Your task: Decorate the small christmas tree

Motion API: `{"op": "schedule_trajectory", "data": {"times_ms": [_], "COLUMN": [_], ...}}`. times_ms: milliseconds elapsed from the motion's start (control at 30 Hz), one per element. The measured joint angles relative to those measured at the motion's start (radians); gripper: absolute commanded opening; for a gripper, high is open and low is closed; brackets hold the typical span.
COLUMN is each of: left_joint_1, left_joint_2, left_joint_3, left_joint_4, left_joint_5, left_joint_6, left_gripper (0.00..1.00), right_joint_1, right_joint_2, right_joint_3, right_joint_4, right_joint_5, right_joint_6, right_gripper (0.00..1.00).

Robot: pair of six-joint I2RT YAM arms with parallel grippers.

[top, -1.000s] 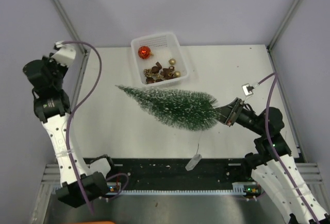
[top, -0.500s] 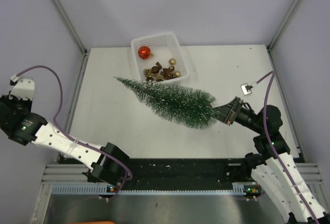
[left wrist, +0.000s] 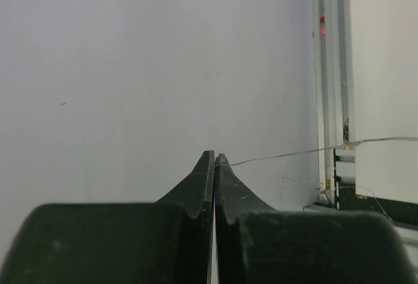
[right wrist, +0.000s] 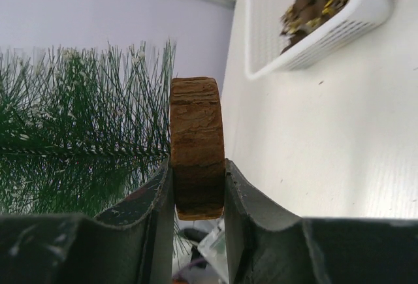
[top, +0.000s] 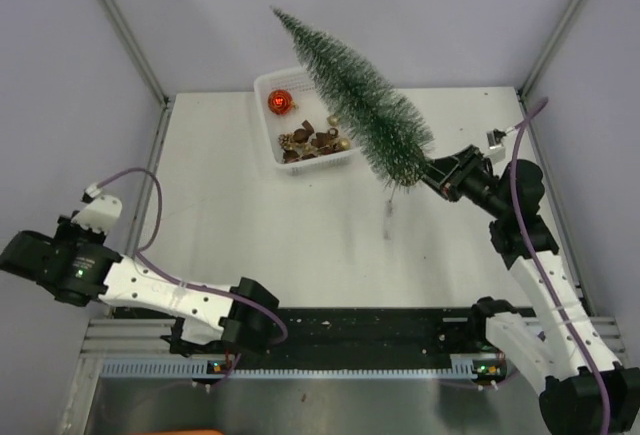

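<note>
Greenery is filling the left part of the right wrist view: the small christmas tree (top: 365, 105) is hanging in the air, clear of the bench (top: 250, 215). It is leaning steeply, with its tip pointing up and away toward the far wall and its wide end sitting low beside the right hand (top: 432, 173). From above, its bristles are crossing over the far right corner of the white basket (top: 268, 145).

The right hand is gripping the tree by its round wooden base (right wrist: 196, 147). It is partly open, and its two fingers (right wrist: 157, 192) are pressing on the flat faces of the disc, with the disc's rim showing edge-on between them. A thin strand (top: 388, 205) is dangling below the tree's wide end, above the bench.

The basket is sitting at the far side of the bench, holding a red bauble (top: 280, 102), gold baubles (top: 334, 120) and a heap of brown pieces (top: 305, 140).

The left hand (left wrist: 214, 160) is hovering out past the left edge of the bench, facing a plain pale wall, and its fingers are pressing fully together. A fine wire (left wrist: 287, 155) is running from the fingertips off to the right. Whether the fingers are actually pinching it, I cannot tell.
</note>
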Motion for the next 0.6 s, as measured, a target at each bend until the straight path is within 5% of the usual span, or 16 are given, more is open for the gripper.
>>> {"op": "schedule_trajectory", "data": {"times_ms": [167, 367, 600], "left_joint_1": [0.023, 0.024, 0.001], "left_joint_2": [-0.085, -0.149, -0.096], "left_joint_3": [-0.015, 0.023, 0.236], "left_joint_4": [-0.177, -0.452, -0.534], "left_joint_5": [0.06, 0.18, 0.352], "left_joint_6": [0.231, 0.523, 0.64], "left_gripper": [0.0, 0.0, 0.0], "right_joint_1": [-0.026, 0.016, 0.161], "right_joint_2": [0.109, 0.214, 0.336], "right_joint_3": [0.077, 0.234, 0.314], "right_joint_4": [-0.102, -0.27, -0.275], "right_joint_5": [0.212, 0.639, 1.112], "right_joint_6": [-0.023, -0.225, -0.539], "right_gripper": [0.0, 0.0, 0.0]}}
